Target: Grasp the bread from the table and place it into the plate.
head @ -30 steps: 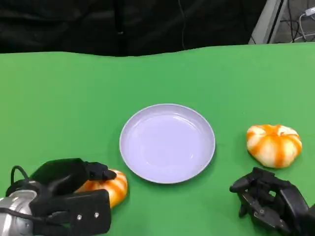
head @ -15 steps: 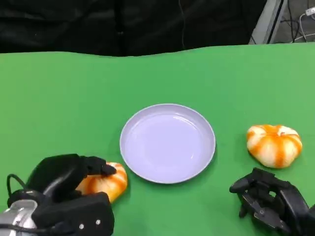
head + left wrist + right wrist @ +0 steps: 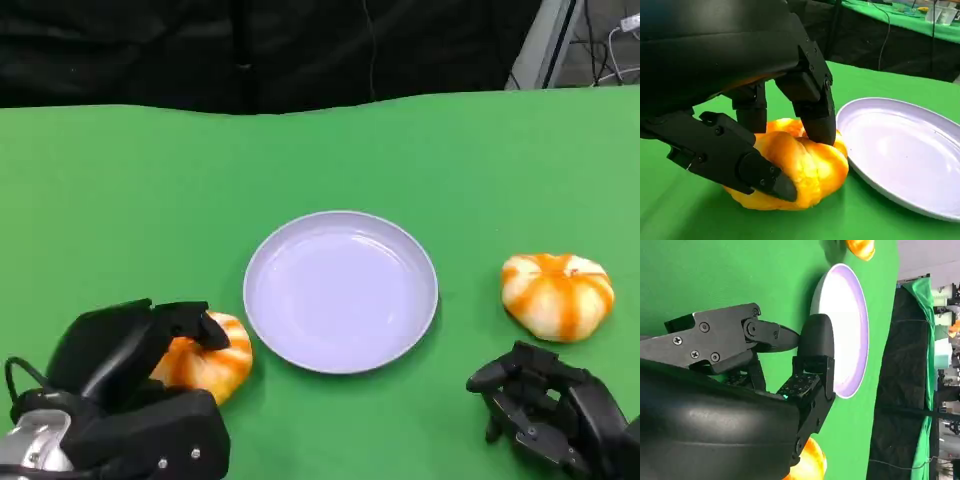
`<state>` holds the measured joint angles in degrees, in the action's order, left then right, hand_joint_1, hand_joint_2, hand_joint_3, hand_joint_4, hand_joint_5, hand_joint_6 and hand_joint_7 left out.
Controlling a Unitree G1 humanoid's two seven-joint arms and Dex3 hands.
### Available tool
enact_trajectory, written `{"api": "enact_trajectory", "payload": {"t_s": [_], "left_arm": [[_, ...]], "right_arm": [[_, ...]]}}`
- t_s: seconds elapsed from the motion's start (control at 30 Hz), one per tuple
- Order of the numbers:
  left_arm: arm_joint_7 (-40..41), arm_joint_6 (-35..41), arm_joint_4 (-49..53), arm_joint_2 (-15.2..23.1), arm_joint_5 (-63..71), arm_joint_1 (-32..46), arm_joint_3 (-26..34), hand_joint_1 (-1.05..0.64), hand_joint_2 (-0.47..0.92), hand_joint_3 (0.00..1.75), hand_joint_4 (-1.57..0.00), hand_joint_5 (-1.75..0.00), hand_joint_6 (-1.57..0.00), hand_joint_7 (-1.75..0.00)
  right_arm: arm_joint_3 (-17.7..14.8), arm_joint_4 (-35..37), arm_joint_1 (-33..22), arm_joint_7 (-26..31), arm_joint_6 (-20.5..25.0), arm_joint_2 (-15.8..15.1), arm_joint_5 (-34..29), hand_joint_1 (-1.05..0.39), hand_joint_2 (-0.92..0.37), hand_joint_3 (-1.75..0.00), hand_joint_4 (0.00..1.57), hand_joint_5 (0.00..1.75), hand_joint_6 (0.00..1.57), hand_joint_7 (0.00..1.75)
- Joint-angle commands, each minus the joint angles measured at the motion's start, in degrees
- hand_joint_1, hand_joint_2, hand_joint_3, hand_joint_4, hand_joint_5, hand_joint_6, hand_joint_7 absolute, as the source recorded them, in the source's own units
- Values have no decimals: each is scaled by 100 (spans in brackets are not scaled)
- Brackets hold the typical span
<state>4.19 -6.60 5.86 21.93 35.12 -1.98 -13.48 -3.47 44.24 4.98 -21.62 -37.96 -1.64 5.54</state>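
Green cloth-covered tabletop (image 3: 120,200) carries everything; black curtain behind its far edge. Round pale-lilac shallow plate (image 3: 340,291) sits mid-tabletop, nothing in it. Left robot hand (image 3: 130,350) is wrapped over the orange-and-cream glazed bread roll (image 3: 208,360) at the near left; the left wrist view shows fingers (image 3: 812,107) pressing the crust from above and the thumb set against the near side, so the roll is gripped. Cannot tell whether it rests on the cloth or is just off it. The roll lies just beside the plate's near-left rim. Judgement: grasp looks closed, lift and transfer not yet done. To do it well, raise the roll enough to clear the rim before moving across, keep grip pressure light since the crust looks soft, and release over the plate's centre. Second striped orange-and-white bread roll (image 3: 557,294) lies right of the plate, apart from it. Right robot hand (image 3: 540,405) rests near it, fingers loosely curled, holding nothing, out of the transfer path. Nothing blocks the short path to the plate.
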Motion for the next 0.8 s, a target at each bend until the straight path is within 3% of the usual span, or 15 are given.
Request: {"api": "enact_trajectory", "payload": {"t_s": [0.03,0.27,0.63,0.8], "left_arm": [[161,-27,-128,4,-13,108,125,-14,91,12,-73,-175,-96,-97],[235,70,-358,-47,59,207,197,-13,89,12,-74,-175,-97,-93],[207,360,-1607,-15,397,480,532,-12,89,11,-73,-175,-96,-93],[204,376,-1945,-18,508,522,578,-14,89,11,-74,-175,-103,-80]], "right_arm": [[-9,14,11,31,-7,-48,14,-27,-92,-46,64,175,73,111],[-23,58,28,-10,-10,-49,48,-25,-92,-46,63,175,73,111],[-40,149,74,-51,-58,-42,57,-27,-92,-45,64,175,74,111],[-44,192,93,-60,-81,-43,59,-26,-92,-45,64,175,73,111]]}}
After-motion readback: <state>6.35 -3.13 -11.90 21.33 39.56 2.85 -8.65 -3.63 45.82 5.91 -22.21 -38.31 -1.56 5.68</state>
